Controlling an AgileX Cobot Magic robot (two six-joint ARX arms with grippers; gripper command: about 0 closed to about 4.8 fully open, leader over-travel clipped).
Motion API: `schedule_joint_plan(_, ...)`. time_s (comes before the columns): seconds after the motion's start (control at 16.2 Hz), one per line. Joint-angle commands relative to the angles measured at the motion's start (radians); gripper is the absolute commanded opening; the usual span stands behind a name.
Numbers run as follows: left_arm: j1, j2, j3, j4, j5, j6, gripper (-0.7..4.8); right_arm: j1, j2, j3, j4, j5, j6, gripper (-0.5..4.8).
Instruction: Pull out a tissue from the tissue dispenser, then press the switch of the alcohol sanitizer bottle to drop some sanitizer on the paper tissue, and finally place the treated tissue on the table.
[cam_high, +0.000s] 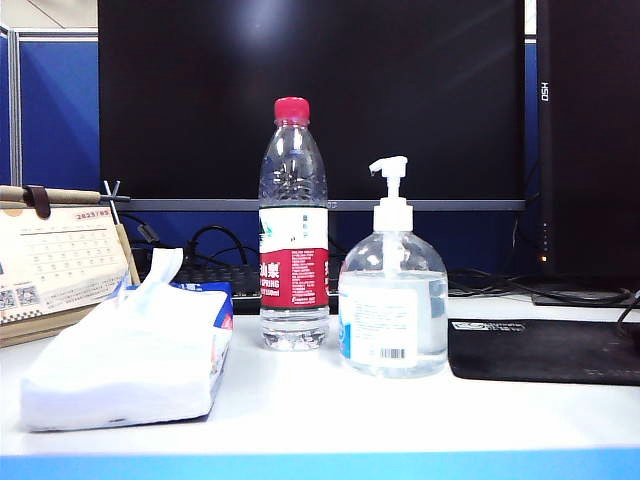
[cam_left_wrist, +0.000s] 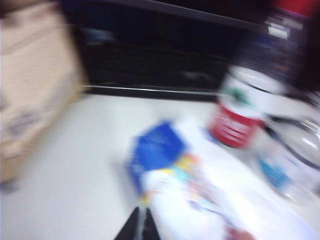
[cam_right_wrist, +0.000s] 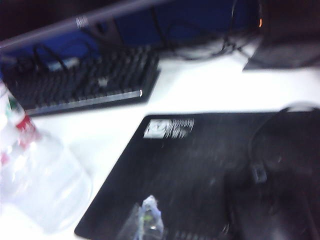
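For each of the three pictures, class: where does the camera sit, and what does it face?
Exterior: low at the table's front edge, facing the monitor; no arm shows.
Left wrist: above the tissue dispenser; shut left gripper.
Right wrist: above the mouse pad; shut right gripper.
All share the alcohol sanitizer bottle.

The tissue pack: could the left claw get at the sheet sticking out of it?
Probably yes. The left claw, shut, hangs just short of the tissue pack; nothing stands between, and the tissue pokes up free on top.
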Motion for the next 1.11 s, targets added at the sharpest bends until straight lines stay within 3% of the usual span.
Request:
schedule_joint_plan(0.06, 0.0, 0.001, -0.001, -0.019, -0.027, -0.047, -0.02, 0.0, -0.002, -0.002, 0.039, 0.091, 0.004, -0.01)
schedule_joint_plan(0.25, 0.0, 0.001, -0.001, -0.016, 0.036, -0.047, -0.02, 0.001, -0.002, -0.002, 0.031, 0.087, 0.0, -0.01)
schedule_joint_plan(0.37, 0.0, 0.001, -0.001, -0.016, 0.047, -0.047, -0.02, 0.001, -0.002, -0.002, 0.021, 0.075, 0.121, 0.0)
schedule_joint_plan(0.43, 0.0, 0.001, -0.001, -0.01, 0.085, -0.047, 0.22, 0.001, -0.002, -0.002, 0.034, 0.074, 0.171, 0.01)
schedule_joint_plan(0.49, 0.0, 0.001, -0.001, -0.002, 0.128, -0.058, 0.85, 0.001, -0.002, -0.002, 0.065, 0.045, 0.18, 0.24)
schedule_joint_plan(0.68, 0.0, 0.002, -0.001, 0.061, 0.167, -0.107, 0.88, 0.001, 0.0, -0.002, 0.227, -0.116, 0.209, 0.27)
schedule_joint_plan(0.74, 0.0, 0.002, -0.001, 0.079, 0.176, -0.13, 0.89, 0.001, 0.0, -0.002, 0.232, -0.127, 0.229, 0.27)
schedule_joint_plan(0.93, 0.0, 0.002, 0.003, 0.158, 0.331, -0.306, 0.89, 0.001, 0.013, -0.002, 0.275, -0.226, 0.253, 0.27)
schedule_joint_plan(1.05, 0.0, 0.002, 0.024, 0.167, 0.315, -0.306, 0.89, 0.001, 0.019, 0.006, 0.35, -0.243, 0.253, 0.31)
schedule_joint_plan(1.11, 0.0, 0.008, 0.053, 0.167, 0.291, -0.295, 0.92, 0.001, 0.033, 0.029, 0.379, -0.242, 0.248, 0.89)
